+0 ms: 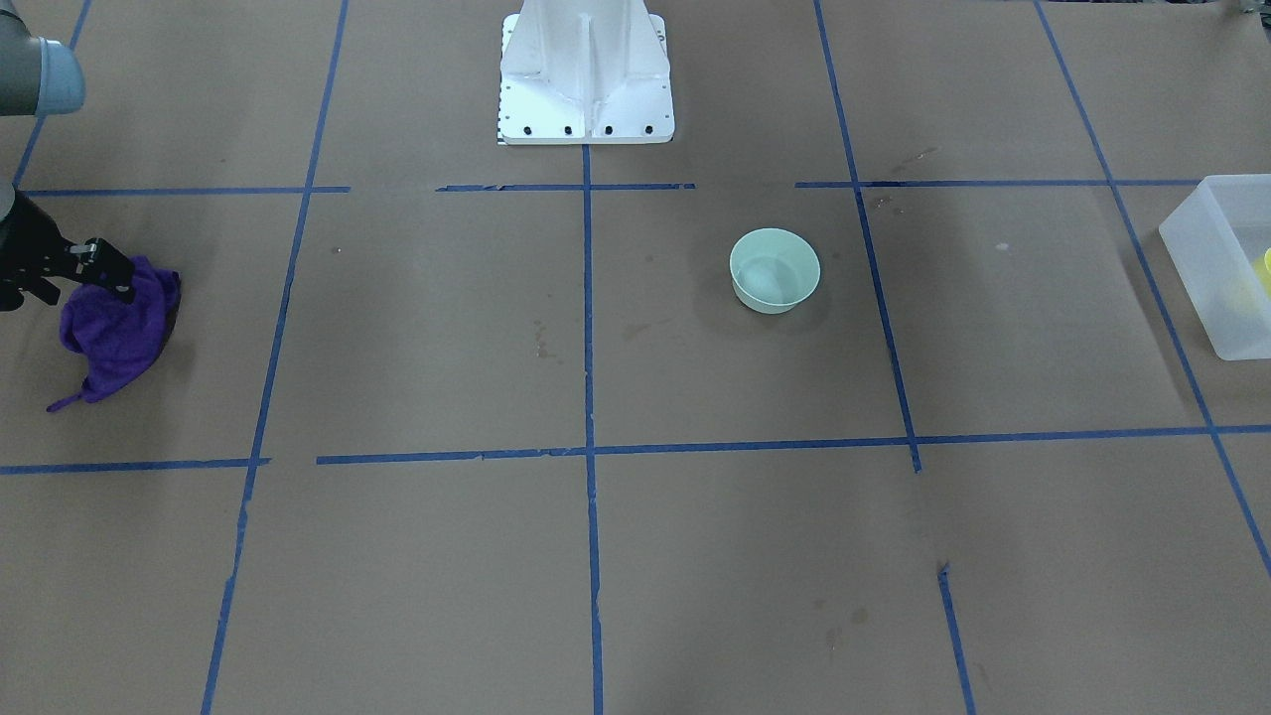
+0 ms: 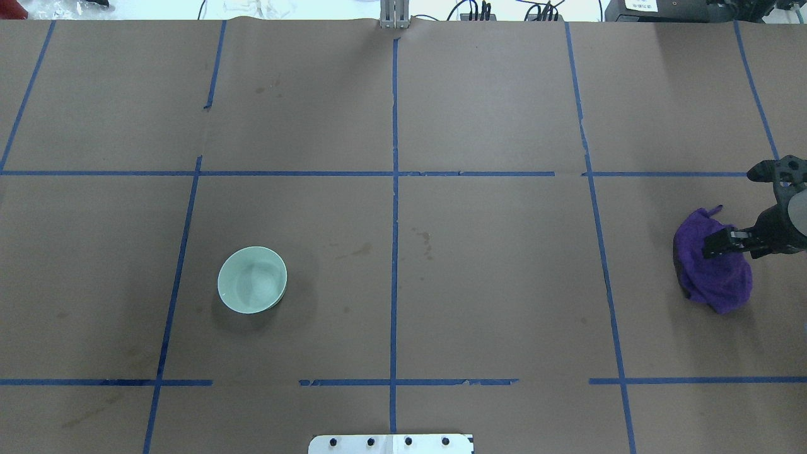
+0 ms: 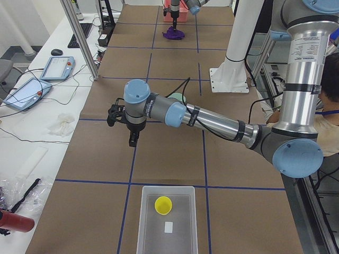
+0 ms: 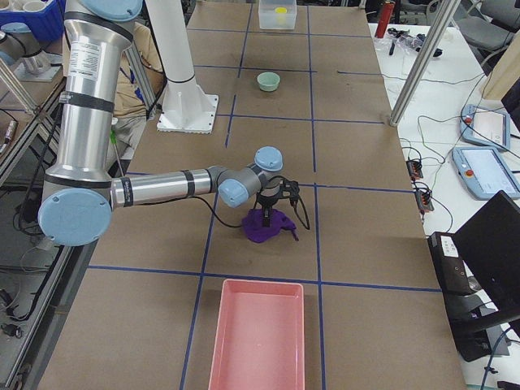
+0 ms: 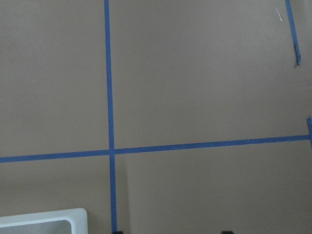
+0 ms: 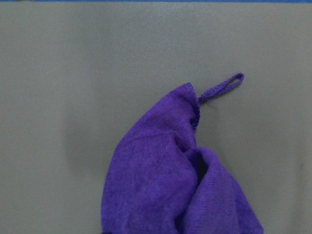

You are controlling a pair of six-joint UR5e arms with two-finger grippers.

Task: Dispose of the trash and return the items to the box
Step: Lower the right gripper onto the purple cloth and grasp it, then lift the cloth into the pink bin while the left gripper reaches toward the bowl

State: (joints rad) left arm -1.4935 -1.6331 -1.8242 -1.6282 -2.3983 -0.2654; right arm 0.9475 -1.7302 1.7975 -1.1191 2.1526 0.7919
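The yellow cup (image 3: 163, 205) lies inside the frosted white box (image 3: 146, 222) at the table's left end; both also show in the front view, the cup (image 1: 1265, 268) cut off by the frame edge and the box (image 1: 1203, 260). My left gripper (image 3: 132, 139) hangs over bare table just past the box, empty; in the left wrist view only its fingertips (image 5: 117, 232) show, wide apart. My right gripper (image 2: 715, 243) points down onto a crumpled purple cloth (image 2: 715, 274) and is starting to close, still wide open, around its bunched top. The cloth fills the lower right wrist view (image 6: 170, 185).
A pale green bowl (image 2: 252, 288) stands upright left of centre, also in the front view (image 1: 775, 270). A pink tray (image 4: 257, 333) lies at the table's right end beyond the cloth. The white robot base (image 1: 586, 79) stands at the robot's edge of the table.
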